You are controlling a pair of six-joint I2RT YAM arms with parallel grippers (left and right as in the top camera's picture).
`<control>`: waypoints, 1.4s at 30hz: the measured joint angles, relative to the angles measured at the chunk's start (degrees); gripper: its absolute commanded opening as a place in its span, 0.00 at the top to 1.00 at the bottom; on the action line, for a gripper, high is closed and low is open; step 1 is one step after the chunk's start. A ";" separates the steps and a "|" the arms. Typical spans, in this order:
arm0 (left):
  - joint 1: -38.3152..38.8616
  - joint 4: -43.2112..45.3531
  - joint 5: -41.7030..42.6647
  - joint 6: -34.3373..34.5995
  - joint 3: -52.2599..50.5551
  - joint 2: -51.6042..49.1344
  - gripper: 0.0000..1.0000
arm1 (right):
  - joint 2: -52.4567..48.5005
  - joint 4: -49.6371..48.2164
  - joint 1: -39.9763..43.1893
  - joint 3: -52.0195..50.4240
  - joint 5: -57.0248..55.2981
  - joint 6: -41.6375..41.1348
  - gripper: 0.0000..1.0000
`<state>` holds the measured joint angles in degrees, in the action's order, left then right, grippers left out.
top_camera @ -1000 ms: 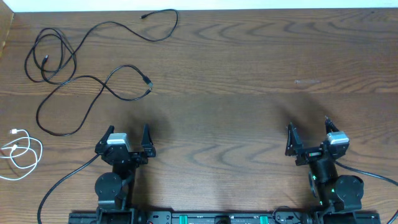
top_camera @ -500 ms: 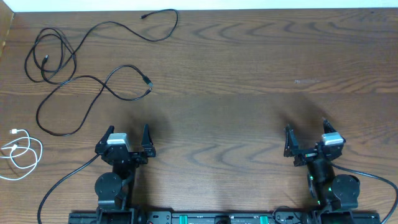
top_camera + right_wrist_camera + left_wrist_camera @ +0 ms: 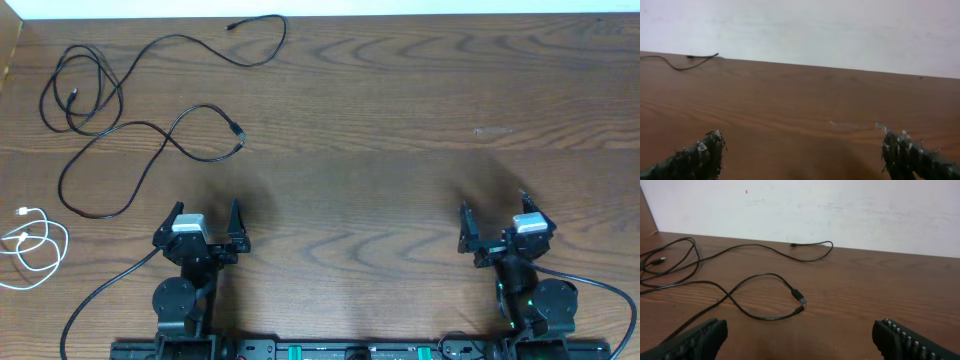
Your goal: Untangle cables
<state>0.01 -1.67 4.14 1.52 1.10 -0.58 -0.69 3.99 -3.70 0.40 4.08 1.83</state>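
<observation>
Black cables lie in loose overlapping loops (image 3: pixel 120 88) at the table's far left. One strand runs to a plug (image 3: pixel 232 27) by the back edge. Another curls to a pair of plug ends (image 3: pixel 237 134). A short white cable (image 3: pixel 30 243) is coiled at the left edge. My left gripper (image 3: pixel 207 214) stands open and empty near the front edge, well short of the cables. In the left wrist view the plug ends (image 3: pixel 799 297) lie ahead of the open left gripper (image 3: pixel 800 332). My right gripper (image 3: pixel 494 212) is open over bare wood. The right gripper (image 3: pixel 802 150) shows only a far cable end (image 3: pixel 692 59).
A white wall (image 3: pixel 840 210) rises behind the table's back edge. A faint pale scuff (image 3: pixel 493 130) marks the wood at the right. Thick black arm cables (image 3: pixel 100 300) trail off both grippers at the front edge.
The right gripper has turned slightly. The left arm and all the cables have not moved.
</observation>
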 measured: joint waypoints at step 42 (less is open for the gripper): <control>0.00 0.00 0.00 0.00 0.00 0.00 0.02 | 0.00 0.09 1.22 0.00 -1.09 -3.74 0.01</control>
<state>0.01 -1.67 4.14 1.52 1.10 -0.58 -0.69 4.08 -2.48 0.40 2.98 -1.91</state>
